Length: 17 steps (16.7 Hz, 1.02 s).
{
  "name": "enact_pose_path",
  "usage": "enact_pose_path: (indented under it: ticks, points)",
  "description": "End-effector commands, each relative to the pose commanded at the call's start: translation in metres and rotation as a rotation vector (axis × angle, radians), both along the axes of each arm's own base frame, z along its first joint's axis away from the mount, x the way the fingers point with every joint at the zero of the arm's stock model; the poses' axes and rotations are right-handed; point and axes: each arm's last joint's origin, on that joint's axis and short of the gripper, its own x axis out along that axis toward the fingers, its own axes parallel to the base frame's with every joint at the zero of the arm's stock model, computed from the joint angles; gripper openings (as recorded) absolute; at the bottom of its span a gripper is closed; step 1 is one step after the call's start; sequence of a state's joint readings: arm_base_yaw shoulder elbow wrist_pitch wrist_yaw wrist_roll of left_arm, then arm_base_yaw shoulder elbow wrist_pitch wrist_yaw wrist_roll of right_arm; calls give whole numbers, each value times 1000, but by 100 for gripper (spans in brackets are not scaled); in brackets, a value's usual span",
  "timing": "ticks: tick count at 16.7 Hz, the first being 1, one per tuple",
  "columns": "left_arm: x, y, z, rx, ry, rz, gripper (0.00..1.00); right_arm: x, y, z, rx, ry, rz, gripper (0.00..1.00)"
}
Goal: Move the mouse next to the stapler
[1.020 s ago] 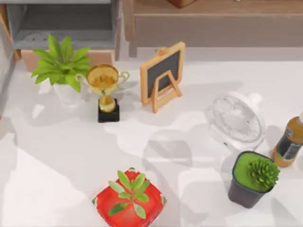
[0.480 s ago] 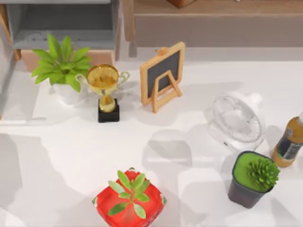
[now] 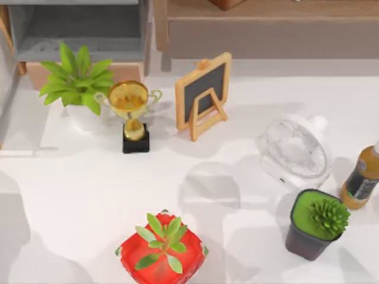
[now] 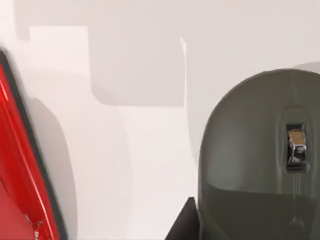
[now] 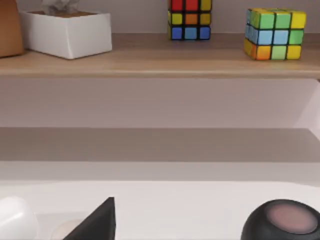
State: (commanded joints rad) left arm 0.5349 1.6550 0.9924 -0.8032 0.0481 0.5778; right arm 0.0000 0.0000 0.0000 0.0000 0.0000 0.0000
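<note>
The mouse (image 4: 260, 160) is grey with a metal scroll wheel and lies on the white table, close under the left wrist camera. A black part of my left gripper (image 4: 183, 226) shows right beside the mouse's edge. A red body with a black rim (image 4: 25, 170) lies a short way from the mouse; I cannot tell whether it is the stapler. A black part of my right gripper (image 5: 97, 221) shows low over the table, facing a wooden shelf.
On the table stand a red pot with a succulent (image 3: 161, 251), a gold trophy (image 3: 131, 112), a leafy plant (image 3: 77, 83), a small chalkboard (image 3: 203, 94), a white fan (image 3: 296, 151), a black pot (image 3: 314, 225) and a bottle (image 3: 362, 177). Colour cubes (image 5: 272, 32) sit on the shelf.
Shadows on the left of the table have shifted towards the lower left corner in the top view. None of the table's objects has moved.
</note>
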Motion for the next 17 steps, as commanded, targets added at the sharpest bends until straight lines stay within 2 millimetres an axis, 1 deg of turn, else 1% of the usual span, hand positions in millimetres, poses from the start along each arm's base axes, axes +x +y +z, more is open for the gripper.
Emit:
enact_pose_path:
  ticks: [2,8,17]
  points:
    - [-3,-3,-6,-9,9,4,0,0,0,0,0,0,0,100]
    - [-3,-3,-7,-11,13,3,0,0,0,0,0,0,0,100]
    - [1,-3,1,15,-33,-3,0,0,0,0,0,0,0,100]
